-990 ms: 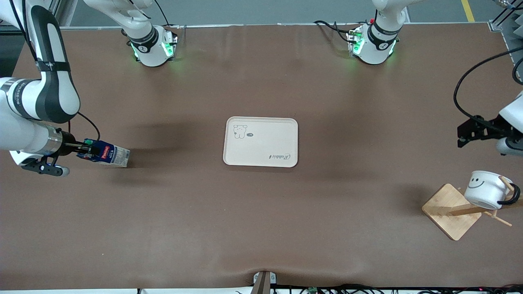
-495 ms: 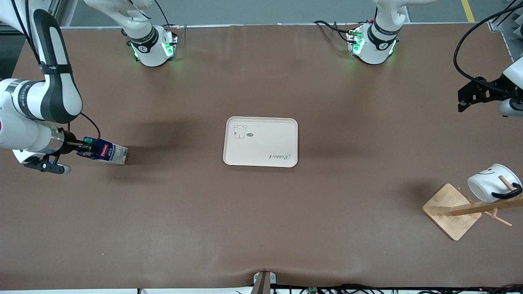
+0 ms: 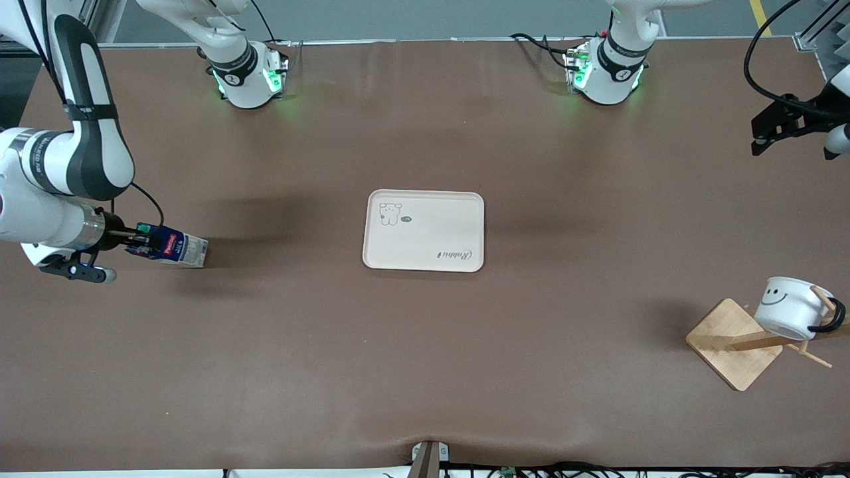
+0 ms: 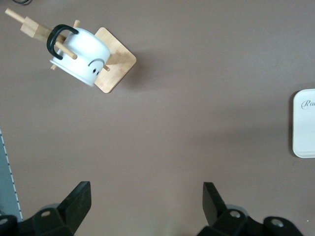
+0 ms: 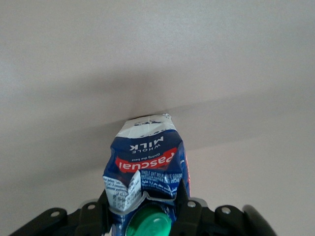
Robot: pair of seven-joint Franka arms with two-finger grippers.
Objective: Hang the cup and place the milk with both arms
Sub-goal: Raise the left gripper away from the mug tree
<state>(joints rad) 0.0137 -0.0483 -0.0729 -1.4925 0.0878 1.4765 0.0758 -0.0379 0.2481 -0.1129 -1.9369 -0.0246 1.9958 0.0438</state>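
Observation:
The cup (image 3: 790,309), white with a smiley face, hangs by its black handle on a peg of the wooden rack (image 3: 734,344) at the left arm's end of the table. My left gripper (image 3: 790,126) is in the air well clear of the rack. In the left wrist view the left gripper (image 4: 146,187) is open and empty, with the cup (image 4: 81,54) far below. My right gripper (image 3: 136,240) is shut on the cap end of the milk (image 3: 171,247), a blue carton held upright low at the right arm's end. The right gripper (image 5: 145,199) pinches the milk (image 5: 147,157) beside its green cap.
A cream tray (image 3: 458,226) with a bear drawing lies at the middle of the table; its edge shows as the tray (image 4: 305,123) in the left wrist view. The rack's square base (image 4: 118,69) and slanted pegs stick out near the table's edge.
The left gripper has drawn away from the rack toward the robots' bases. The cup swung on its peg and came back to rest. The right gripper with the milk barely shifted.

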